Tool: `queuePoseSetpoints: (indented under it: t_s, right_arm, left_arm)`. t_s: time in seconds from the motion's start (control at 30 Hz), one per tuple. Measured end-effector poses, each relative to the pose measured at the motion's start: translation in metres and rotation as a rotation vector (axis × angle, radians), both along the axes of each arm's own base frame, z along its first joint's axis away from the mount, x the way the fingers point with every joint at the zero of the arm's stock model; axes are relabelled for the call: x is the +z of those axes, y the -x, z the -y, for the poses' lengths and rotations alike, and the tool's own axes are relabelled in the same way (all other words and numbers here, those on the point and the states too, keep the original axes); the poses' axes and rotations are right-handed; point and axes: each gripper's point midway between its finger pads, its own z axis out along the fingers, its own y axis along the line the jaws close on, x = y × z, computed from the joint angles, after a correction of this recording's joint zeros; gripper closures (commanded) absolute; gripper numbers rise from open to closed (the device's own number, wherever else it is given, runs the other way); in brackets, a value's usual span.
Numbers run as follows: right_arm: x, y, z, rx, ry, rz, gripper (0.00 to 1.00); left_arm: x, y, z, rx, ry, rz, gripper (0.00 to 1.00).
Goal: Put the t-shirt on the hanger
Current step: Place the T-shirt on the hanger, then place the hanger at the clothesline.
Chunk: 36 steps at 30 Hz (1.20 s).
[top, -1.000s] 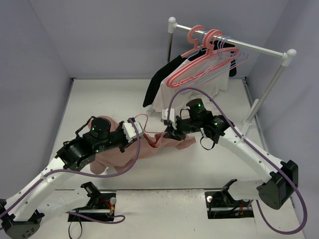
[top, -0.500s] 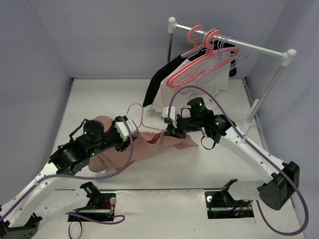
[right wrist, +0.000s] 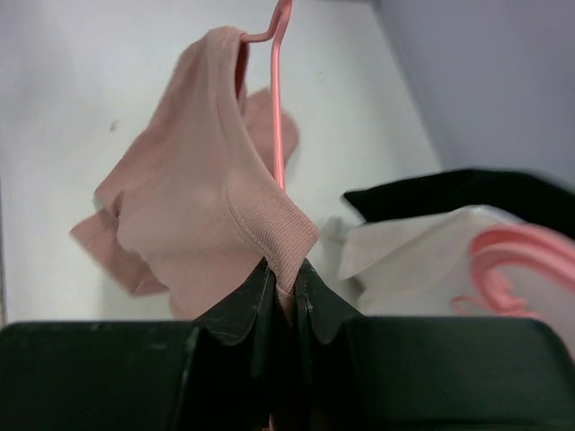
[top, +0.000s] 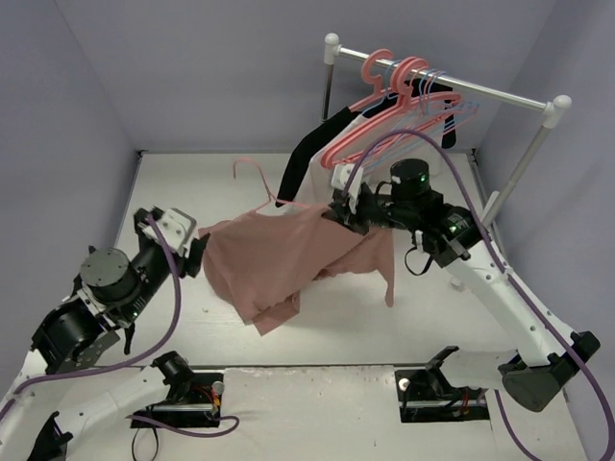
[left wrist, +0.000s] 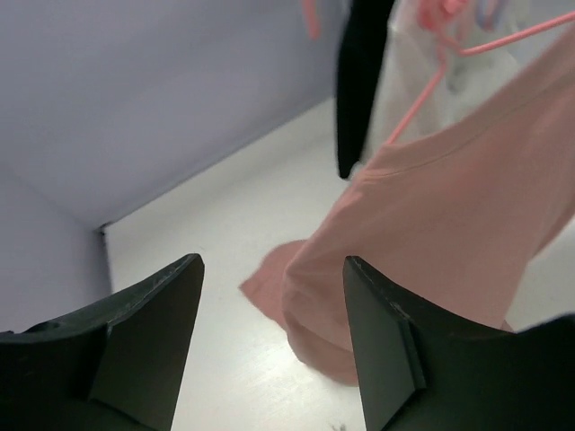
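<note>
Pale lilac walls close in a white table (top: 192, 182). In the overhead view a clothes rail (top: 452, 86) stands at 1 o'clock, with coral hangers (top: 384, 130), a black garment (top: 300, 168) and a white garment (top: 389, 163) on it.

At the middle of the table the t-shirt (top: 298, 259) is held up in the air and hangs in a loose sheet. The hanger (top: 255, 182) pokes its small hook out of the cloth's top edge at 11 o'clock. The right gripper (top: 336, 215) is at the shirt's 2 o'clock corner. The left gripper (top: 195, 252) is at its 9 o'clock edge, just beside the cloth, and I cannot tell from here whether they touch.

From the left wrist, the two dark fingers (left wrist: 144, 332) are spread wide with nothing between them. The shirt hangs ahead toward 2 o'clock, with the hanger's thin pink wire running above it.

From the right wrist, the jaws are pressed together on a ribbed fold of the shirt at 6 o'clock. The hanger wire rises straight from that pinch to 12 o'clock, where cloth is draped over the bend below the hook. Whether the wire itself is in the pinch is hidden.

My reading is that the task is partway done. The hanger looks threaded into the shirt with its hook out at the top, and the cloth hangs spread over both arms of the hanger. That leaves carrying it to the rail, now that the open left gripper has let go.
</note>
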Motion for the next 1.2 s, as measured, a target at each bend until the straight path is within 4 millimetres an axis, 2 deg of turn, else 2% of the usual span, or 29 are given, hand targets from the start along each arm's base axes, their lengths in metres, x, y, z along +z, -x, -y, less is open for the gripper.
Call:
queuePoseSetpoints:
  t_s: [0.07,0.2,0.33,0.4,0.47,0.5,0.57,0.63,0.7,0.8,0.9,0.97,1.07,1.2]
  right_arm:
    - [0.038,-0.004,0.001,-0.017,-0.042,0.068,1.0]
    - [0.146,-0.012,0.0,-0.047,-0.187,0.258,1.0]
    - [0.242,-0.007,0.005,-0.066,-0.332,0.417,1.0]
    - [0.279,-0.002,0.009,-0.069,-0.401,0.477,1.0]
    - [0.297,0.004,0.012,-0.062,-0.443,0.502,1.0]
    - [0.3,0.007,0.013,-0.057,-0.453,0.502,1.0]
    - [0.295,0.012,0.012,-0.038,-0.457,0.484,1.0]
    - [0.273,0.015,0.01,-0.025,-0.435,0.439,1.0]
    - [0.238,0.018,0.011,-0.026,-0.391,0.371,1.0]
    - [0.164,0.019,0.02,-0.074,-0.3,0.243,1.0]
    - [0.096,0.022,0.036,-0.159,-0.213,0.131,1.0]
    - [0.059,0.027,0.051,-0.225,-0.166,0.072,1.0]
    - [0.029,0.035,0.074,-0.323,-0.135,0.023,1.0]
    - [0.008,0.04,0.099,-0.443,-0.144,-0.004,1.0]
  left_arm:
    - [0.024,-0.003,-0.012,0.067,0.027,0.031,0.41]
    - [0.073,-0.004,-0.033,0.168,0.084,0.102,0.41]
    - [0.107,-0.001,-0.047,0.221,0.132,0.152,0.41]
    - [0.115,0.0,-0.051,0.236,0.146,0.164,0.41]
    - [0.117,0.002,-0.054,0.245,0.151,0.169,0.41]
    - [0.117,0.002,-0.055,0.249,0.152,0.17,0.41]
    - [0.117,0.003,-0.057,0.253,0.151,0.169,0.41]
    - [0.114,0.006,-0.06,0.257,0.153,0.17,0.41]
    - [0.109,0.009,-0.064,0.261,0.152,0.169,0.41]
    - [0.105,0.017,-0.072,0.264,0.162,0.175,0.41]
    - [0.104,0.022,-0.077,0.265,0.172,0.179,0.41]
    - [0.101,0.022,-0.077,0.264,0.174,0.176,0.41]
    - [0.09,0.018,-0.072,0.262,0.152,0.153,0.41]
    - [0.072,0.008,-0.061,0.258,0.113,0.109,0.41]
